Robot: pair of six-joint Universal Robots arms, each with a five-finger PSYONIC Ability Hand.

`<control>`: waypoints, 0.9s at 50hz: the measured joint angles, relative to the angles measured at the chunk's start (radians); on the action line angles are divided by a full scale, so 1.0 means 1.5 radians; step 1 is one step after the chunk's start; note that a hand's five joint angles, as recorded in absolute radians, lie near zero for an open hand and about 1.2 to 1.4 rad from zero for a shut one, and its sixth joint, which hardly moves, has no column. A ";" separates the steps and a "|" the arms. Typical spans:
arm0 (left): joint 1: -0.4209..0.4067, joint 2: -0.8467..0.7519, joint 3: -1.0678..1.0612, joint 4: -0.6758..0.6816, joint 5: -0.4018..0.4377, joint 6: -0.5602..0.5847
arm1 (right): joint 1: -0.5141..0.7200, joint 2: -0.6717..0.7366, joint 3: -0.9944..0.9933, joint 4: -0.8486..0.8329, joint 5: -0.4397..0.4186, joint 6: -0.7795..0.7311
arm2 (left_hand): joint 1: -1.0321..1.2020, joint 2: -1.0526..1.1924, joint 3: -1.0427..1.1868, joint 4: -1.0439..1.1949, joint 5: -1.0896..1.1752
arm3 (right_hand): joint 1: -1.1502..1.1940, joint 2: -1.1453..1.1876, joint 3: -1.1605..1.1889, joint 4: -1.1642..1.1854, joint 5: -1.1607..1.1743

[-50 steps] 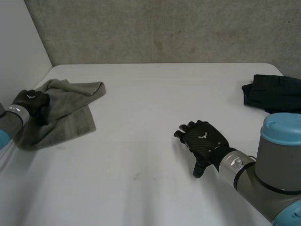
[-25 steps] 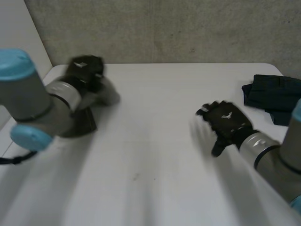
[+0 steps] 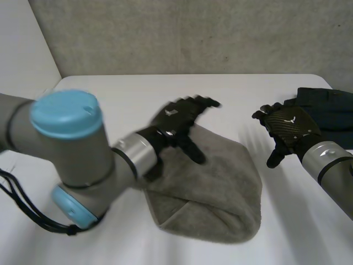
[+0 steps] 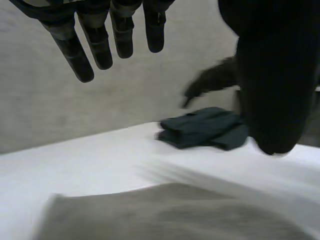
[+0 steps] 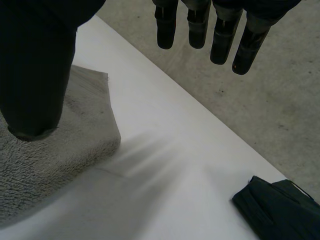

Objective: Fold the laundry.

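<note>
A: Setting: white table (image 3: pixel 165 91), grey concrete wall (image 3: pixel 193 33) behind. Item one?

B: Grey towel (image 3: pixel 215 187), one, at 6 o'clock of the table's middle. It lies loose and uneven, near edge rounded over, not squared.

A: Item two?

B: Dark garment (image 3: pixel 325 105), folded, at 3 o'clock by the table's edge, well apart from the towel.

A: Hands?

B: Left hand (image 3: pixel 176 118): over the towel's 11 o'clock edge, fingers straight and spread, nothing in its grasp. Right hand (image 3: pixel 287 126): between towel and dark garment, fingers relaxed and parted, likewise empty.

A: Progress?

B: By my reading, the fold is not begun; the towel wants flattening first.

A: Risks?

B: Three.
1. A grasp at the rounded edge may catch both layers and lock in the crease.
2. One hand pulling alone may drag the whole towel instead of spreading it.
3. The right hand, so near the dark garment, may knock that piece out of its fold.
</note>
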 measured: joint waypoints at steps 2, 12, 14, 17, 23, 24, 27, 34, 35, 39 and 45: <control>0.009 0.003 -0.002 -0.001 0.000 0.007 | 0.000 0.000 -0.001 0.001 0.000 0.000 | 0.000 0.000 0.000 0.000 0.000 | 0.000 0.000 0.000 0.000 0.000; 0.085 0.017 -0.039 -0.079 -0.008 0.163 | 0.002 -0.001 -0.037 0.119 -0.010 -0.056 | 0.002 0.000 0.000 0.000 0.002 | 0.000 0.000 0.000 0.000 0.000; 0.084 0.013 -0.046 -0.096 -0.018 0.188 | 0.002 -0.001 -0.043 0.153 -0.016 -0.072 | 0.002 0.000 0.000 0.000 0.002 | 0.000 0.000 0.000 0.000 0.000; 0.082 0.004 -0.057 -0.116 -0.046 0.226 | 0.002 0.001 -0.047 0.189 -0.026 -0.092 | 0.013 0.010 0.007 0.011 0.017 | 0.000 0.000 0.000 0.000 0.000; 0.078 -0.010 -0.068 -0.122 -0.089 0.272 | 0.001 0.006 -0.041 0.208 -0.035 -0.114 | 0.039 0.032 0.029 0.035 0.042 | 0.000 0.000 0.000 0.000 0.000; 0.076 -0.016 -0.069 -0.119 -0.095 0.280 | 0.001 0.006 -0.038 0.208 -0.035 -0.118 | 0.052 0.045 0.041 0.046 0.053 | 0.000 0.000 0.000 0.000 0.000; 0.072 -0.033 -0.068 -0.109 -0.101 0.291 | 0.002 0.008 -0.031 0.206 -0.033 -0.121 | 0.111 0.101 0.098 0.100 0.107 | 0.000 0.000 0.000 0.000 0.000; 0.061 -0.081 -0.059 -0.056 -0.101 0.296 | 0.003 0.008 -0.009 0.200 -0.028 -0.122 | 0.294 0.277 0.274 0.277 0.279 | 0.000 0.000 0.000 0.000 0.000; 0.060 -0.086 -0.057 -0.046 -0.101 0.296 | 0.003 0.008 -0.006 0.200 -0.028 -0.121 | 0.331 0.314 0.307 0.312 0.314 | 0.000 0.000 0.000 0.000 0.000; 0.059 -0.097 -0.054 -0.020 -0.100 0.295 | 0.003 0.008 0.000 0.199 -0.027 -0.117 | 0.431 0.412 0.409 0.411 0.411 | 0.000 0.000 0.000 0.000 0.000; 0.058 -0.101 -0.049 0.001 -0.100 0.296 | 0.002 0.004 0.013 0.200 -0.025 -0.105 | 0.607 0.610 0.602 0.612 0.607 | 0.000 0.000 0.000 0.000 0.000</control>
